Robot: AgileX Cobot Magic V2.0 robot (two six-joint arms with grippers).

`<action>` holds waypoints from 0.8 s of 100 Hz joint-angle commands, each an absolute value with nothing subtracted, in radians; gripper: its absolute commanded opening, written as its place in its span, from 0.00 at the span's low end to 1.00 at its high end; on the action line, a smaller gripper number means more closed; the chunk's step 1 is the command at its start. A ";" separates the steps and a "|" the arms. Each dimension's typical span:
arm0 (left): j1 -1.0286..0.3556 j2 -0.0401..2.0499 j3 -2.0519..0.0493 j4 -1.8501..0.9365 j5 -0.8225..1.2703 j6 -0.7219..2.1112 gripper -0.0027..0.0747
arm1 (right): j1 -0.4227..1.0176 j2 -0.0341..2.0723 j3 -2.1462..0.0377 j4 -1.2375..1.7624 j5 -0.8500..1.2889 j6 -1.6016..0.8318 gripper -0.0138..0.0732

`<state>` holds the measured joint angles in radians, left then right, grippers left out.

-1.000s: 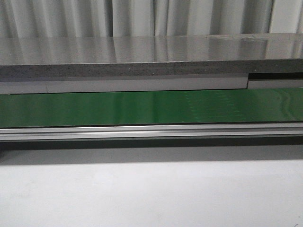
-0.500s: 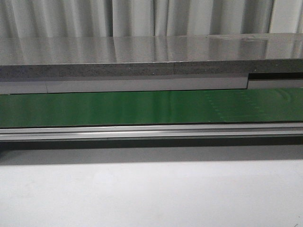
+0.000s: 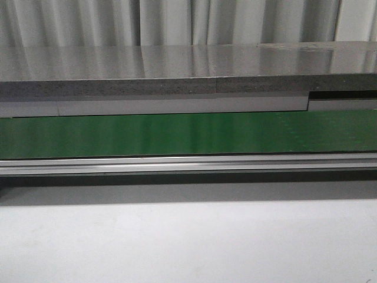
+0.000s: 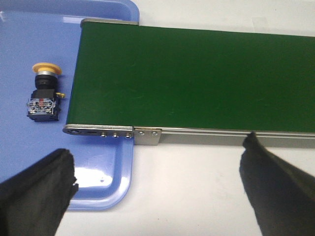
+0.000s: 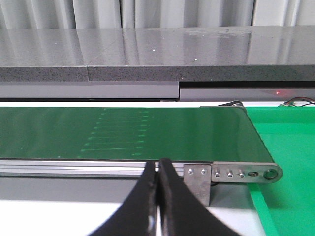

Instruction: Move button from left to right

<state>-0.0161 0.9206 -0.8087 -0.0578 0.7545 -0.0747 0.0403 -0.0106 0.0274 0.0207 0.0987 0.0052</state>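
Observation:
The button (image 4: pixel 44 93), yellow-orange cap on a black body, lies on its side on the blue tray (image 4: pixel 103 182), just off the end of the green conveyor belt (image 4: pixel 197 78). My left gripper (image 4: pixel 157 184) is open and empty, its black fingers (image 4: pixel 34 191) wide apart over the tray's corner and the white table, short of the button. My right gripper (image 5: pixel 158 169) is shut and empty, in front of the belt's rail near its other end. Neither gripper nor the button shows in the front view.
The belt (image 3: pixel 188 135) runs across the front view with an aluminium rail (image 3: pixel 188 164) before it and a grey stone ledge (image 3: pixel 188 71) behind. A green tray (image 5: pixel 290 162) lies past the belt's end roller (image 5: pixel 269 174). White table surface (image 3: pixel 188 242) lies in front.
Faint pale marks on the belt surface have drifted to the right across the front view. No arm shows there.

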 commanded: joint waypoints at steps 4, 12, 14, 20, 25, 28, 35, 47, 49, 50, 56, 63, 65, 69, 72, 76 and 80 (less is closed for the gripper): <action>-0.016 0.915 -0.844 -0.059 0.723 -0.076 0.90 | 0.037 -0.029 0.012 0.023 0.016 0.000 0.08; -0.016 0.915 -0.844 -0.059 0.745 -0.076 0.90 | 0.037 -0.029 0.012 0.023 0.016 0.000 0.08; -0.016 0.915 -0.844 -0.057 0.747 -0.076 0.90 | 0.037 -0.029 0.012 0.023 0.016 0.000 0.08; -0.016 0.915 -0.844 -0.036 0.747 -0.076 0.90 | 0.037 -0.029 0.012 0.023 0.016 0.000 0.08; -0.016 0.915 -0.846 -0.023 0.747 -0.076 0.90 | 0.037 -0.029 0.012 0.023 0.016 0.000 0.08; -0.014 0.917 -0.849 -0.014 0.747 -0.076 0.90 | 0.037 -0.029 0.012 0.023 0.016 0.000 0.08; 0.000 0.931 -0.868 0.000 0.745 -0.076 0.90 | 0.037 -0.029 0.012 0.023 0.016 0.000 0.08; 0.076 0.983 -0.925 0.000 0.741 -0.076 0.90 | 0.037 -0.029 0.012 0.023 0.016 0.000 0.08; 0.092 0.995 -0.937 0.000 0.741 -0.076 0.90 | 0.037 -0.029 0.012 0.023 0.016 0.000 0.08; 0.098 0.999 -0.941 0.000 0.741 -0.074 0.90 | 0.037 -0.029 0.012 0.023 0.016 0.000 0.08; 0.146 1.041 -0.978 0.000 0.736 -0.056 0.90 | 0.037 -0.029 0.012 0.023 0.016 0.000 0.08; 0.193 1.094 -1.016 -0.011 0.733 -0.039 0.90 | 0.037 -0.029 0.012 0.023 0.016 0.000 0.08; 0.201 1.111 -1.026 -0.011 0.731 -0.039 0.90 | 0.037 -0.029 0.012 0.023 0.016 0.000 0.08; 0.223 1.140 -1.046 -0.013 0.725 -0.037 0.90 | 0.037 -0.029 0.012 0.023 0.016 0.000 0.08; 0.237 1.171 -1.059 -0.020 0.720 -0.034 0.90 | 0.037 -0.029 0.012 0.023 0.016 0.000 0.08; 0.255 1.205 -1.081 -0.033 0.716 -0.028 0.90 | 0.037 -0.029 0.012 0.023 0.016 0.000 0.08; 0.271 1.248 -1.100 -0.041 0.714 -0.020 0.90 | 0.037 -0.029 0.012 0.023 0.016 0.000 0.08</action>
<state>0.2429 1.1978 -1.0340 -0.0153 0.7813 -0.0324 0.0403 -0.0106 0.0274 0.0207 0.0987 0.0052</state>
